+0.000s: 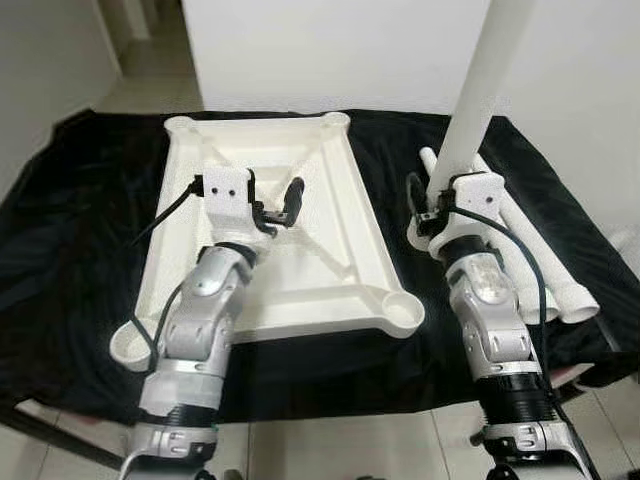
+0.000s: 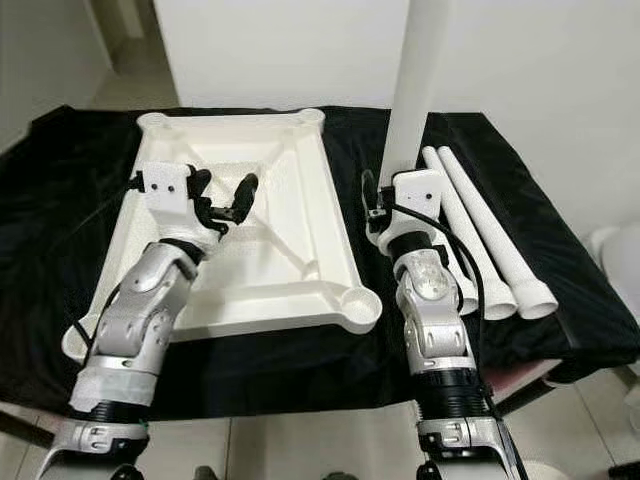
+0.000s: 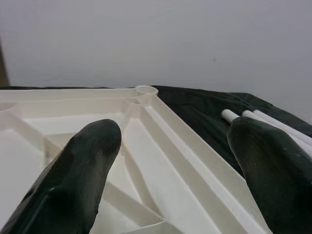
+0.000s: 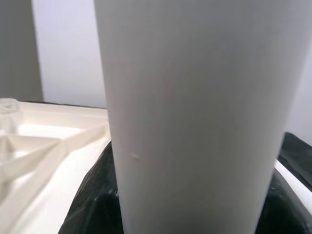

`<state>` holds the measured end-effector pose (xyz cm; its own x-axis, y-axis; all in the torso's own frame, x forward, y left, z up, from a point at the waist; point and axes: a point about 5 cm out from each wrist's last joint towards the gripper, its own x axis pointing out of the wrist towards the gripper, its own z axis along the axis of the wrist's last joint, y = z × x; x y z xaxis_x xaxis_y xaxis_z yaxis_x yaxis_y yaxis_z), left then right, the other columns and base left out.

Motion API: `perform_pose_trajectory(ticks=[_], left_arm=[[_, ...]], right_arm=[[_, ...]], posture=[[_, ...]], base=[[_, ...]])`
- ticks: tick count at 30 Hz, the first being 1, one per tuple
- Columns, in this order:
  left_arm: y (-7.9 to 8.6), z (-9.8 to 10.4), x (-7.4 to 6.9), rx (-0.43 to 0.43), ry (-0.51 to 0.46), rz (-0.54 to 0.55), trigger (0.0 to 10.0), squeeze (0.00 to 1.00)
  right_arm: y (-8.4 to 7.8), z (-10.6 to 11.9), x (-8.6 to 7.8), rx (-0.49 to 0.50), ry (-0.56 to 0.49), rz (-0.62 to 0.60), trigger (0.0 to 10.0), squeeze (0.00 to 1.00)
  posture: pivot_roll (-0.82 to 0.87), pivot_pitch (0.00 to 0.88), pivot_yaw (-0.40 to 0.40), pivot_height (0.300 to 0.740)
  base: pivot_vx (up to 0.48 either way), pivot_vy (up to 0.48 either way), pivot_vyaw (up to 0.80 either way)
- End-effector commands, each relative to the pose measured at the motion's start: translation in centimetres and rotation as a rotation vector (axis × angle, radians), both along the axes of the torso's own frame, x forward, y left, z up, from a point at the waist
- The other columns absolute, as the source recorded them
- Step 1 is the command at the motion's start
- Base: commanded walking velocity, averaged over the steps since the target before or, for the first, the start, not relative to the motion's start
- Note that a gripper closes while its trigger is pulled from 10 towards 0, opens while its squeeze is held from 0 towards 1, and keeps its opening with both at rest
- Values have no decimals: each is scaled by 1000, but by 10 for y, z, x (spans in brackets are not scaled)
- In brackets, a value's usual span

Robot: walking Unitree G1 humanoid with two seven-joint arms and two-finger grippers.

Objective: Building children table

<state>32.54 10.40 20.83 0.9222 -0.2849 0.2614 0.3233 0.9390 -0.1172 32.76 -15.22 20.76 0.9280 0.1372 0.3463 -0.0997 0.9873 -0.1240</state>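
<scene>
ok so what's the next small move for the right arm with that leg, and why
Probably carry the leg left, over the tabletop's near right corner socket, then lower it in. The right claw holds the leg upright over the black cloth, beside the upturned tabletop, and that socket looks empty and closest. The left claw hovers open above the tabletop and could steady it.

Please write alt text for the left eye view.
The right gripper holds a white table leg upright beside the upturned white tabletop on a black cloth. The left gripper hovers open above the tabletop.
</scene>
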Motion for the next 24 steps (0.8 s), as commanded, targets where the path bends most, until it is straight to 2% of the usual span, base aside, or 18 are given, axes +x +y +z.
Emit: perform_pose_trajectory(ticks=[1,6,9,14,24], left_arm=[[3,-1,1,-7,27,46,10000,0],[12,4,5,27,16,52,10000,0],[16,6,7,36,13,60,10000,0],[20,6,8,41,12,64,10000,0],[16,5,6,49,18,40,10000,0]], right_arm=[[-1,2,1,0,-8,-11,10000,0],[0,4,2,0,-33,-10,10000,0],[2,3,1,-5,-41,1,10000,0],[6,1,-2,-8,-49,21,10000,0],[3,-3,-3,-4,-42,6,10000,0]], posture=[[-128,41,39,740],[-115,36,58,740],[-114,37,67,740],[-113,41,77,740],[-113,46,81,740]], base=[[0,0,-788],[0,0,-755],[0,0,0],[0,272,0],[0,281,0]])
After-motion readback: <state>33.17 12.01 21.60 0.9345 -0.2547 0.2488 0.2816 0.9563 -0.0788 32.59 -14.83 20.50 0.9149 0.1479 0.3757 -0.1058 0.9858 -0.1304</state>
